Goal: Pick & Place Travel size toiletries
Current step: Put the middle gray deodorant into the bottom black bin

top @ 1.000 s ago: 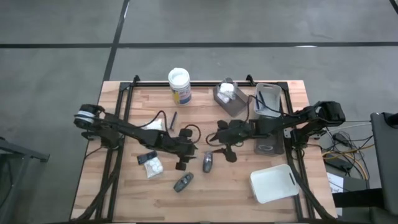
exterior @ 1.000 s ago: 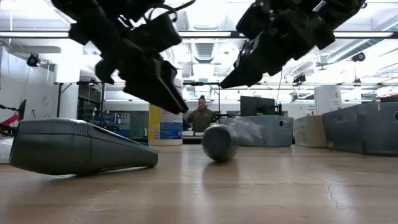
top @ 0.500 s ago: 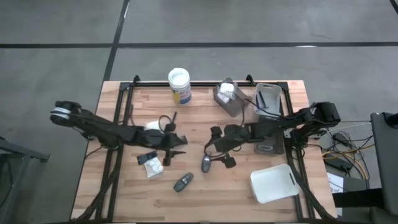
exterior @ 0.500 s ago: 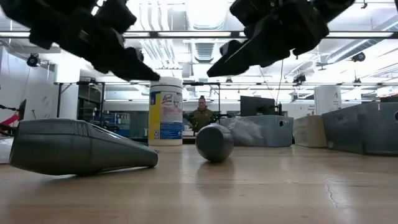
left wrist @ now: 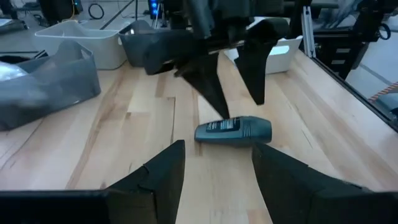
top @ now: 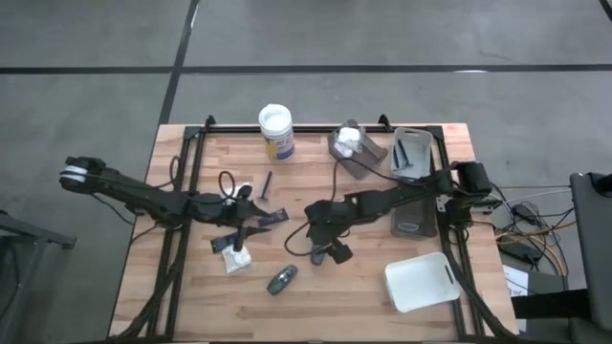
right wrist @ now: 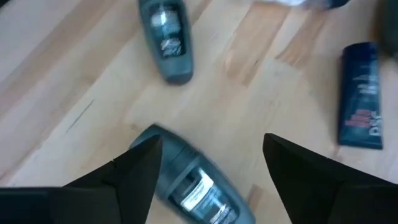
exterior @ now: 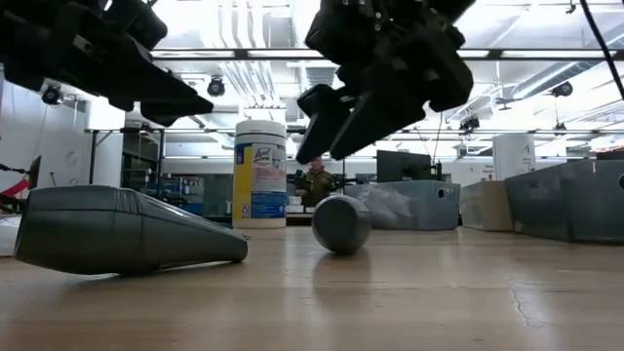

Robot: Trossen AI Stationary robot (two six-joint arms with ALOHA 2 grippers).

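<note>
Wooden slats make up the table top (top: 191,296), which stands on a grey floor with a workshop visible beyond it (a person stands far off in the low view). On the table's right side sit a dark grey rectangular tray (top: 413,153) and, nearer the front, a white rectangular tray (top: 421,283). At the back stands a white-lidded jar with a blue and yellow label (top: 275,132).

Both dark arms reach toward the middle. The right gripper (top: 323,241) hangs just above a dark grey oval bottle (right wrist: 193,186), its fingers spread wide and empty, one to each side of the bottle in the right wrist view. The left gripper (top: 251,222) is also open with nothing between its fingers, near a white puffy packet (top: 239,255).

A second dark grey oval bottle (top: 281,279) lies near the front edge, well apart from both grippers, and a flat dark blue tube (right wrist: 360,94) lies close by in the right wrist view.

I judge the step in hand to be the right arm's approach to a pick. Next it must come down squarely around the bottle and close, since a rounded bottle could roll off.

Compared with a second ago, the left arm has drawn back toward its side, and the right arm has reached further left over the bottle.
</note>
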